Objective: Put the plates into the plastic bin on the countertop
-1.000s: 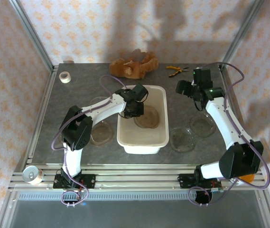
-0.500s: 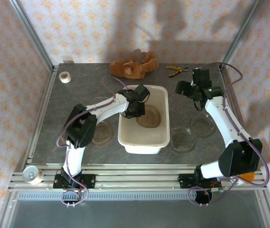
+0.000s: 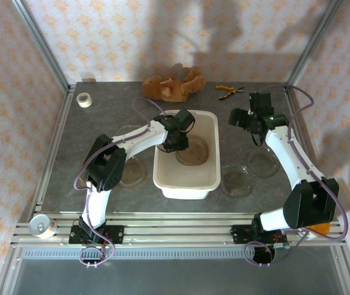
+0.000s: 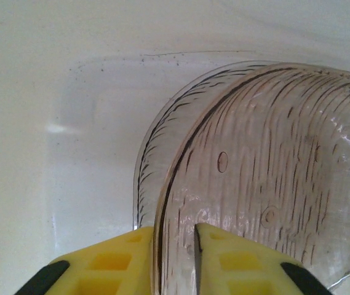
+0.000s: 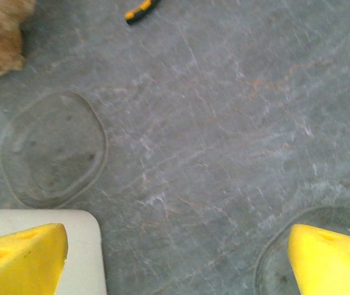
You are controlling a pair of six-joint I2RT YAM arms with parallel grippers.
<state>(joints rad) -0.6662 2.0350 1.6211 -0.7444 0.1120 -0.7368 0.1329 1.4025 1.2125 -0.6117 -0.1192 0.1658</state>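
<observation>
Step in hand: release. The left gripper (image 4: 175, 230) stands narrowly parted around the rim of the plate (image 4: 267, 184), which lies inside the plastic bin (image 3: 184, 189). The right gripper (image 5: 178, 236) gapes wide, empty. Next: lift clear, then fetch the remaining plates (image 3: 236, 180) at the bin's 3 and 9 o'clock

Top plate (image 4: 273, 172): cut off by the right and bottom edges of the left wrist view.
Lower plate (image 4: 149, 166): mostly hidden under the top one.
Left gripper (image 4: 175, 246): fingers cut off at the bottom edge; grip on the rim unclear.
Pliers (image 5: 139, 11): cut off at the top edge.
Lower-right plate (image 5: 276, 261): partly behind a yellow finger (image 5: 328, 258).
Orange thing (image 3: 318, 231): mostly hidden behind the arm (image 3: 307, 206), lower right.
</observation>
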